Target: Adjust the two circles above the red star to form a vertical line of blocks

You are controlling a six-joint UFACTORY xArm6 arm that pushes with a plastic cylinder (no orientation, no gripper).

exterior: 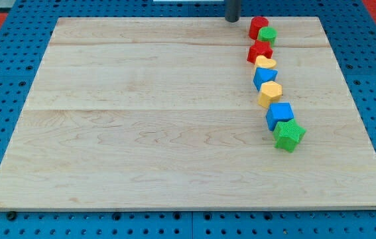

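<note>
Eight blocks (272,83) run in a touching chain down the board's (141,119) right side, my tip (232,20) just left of its top end

Of the robot only a short piece of the rod (232,10) is visible at the view's top edge. It is a straight, round bar of dark grey, almost black colour, with a plain and smooth surface. Its lower end, the tip (232,20), is cut blunt and looks slightly rounded, without any marking, screw or cable on it.
</note>
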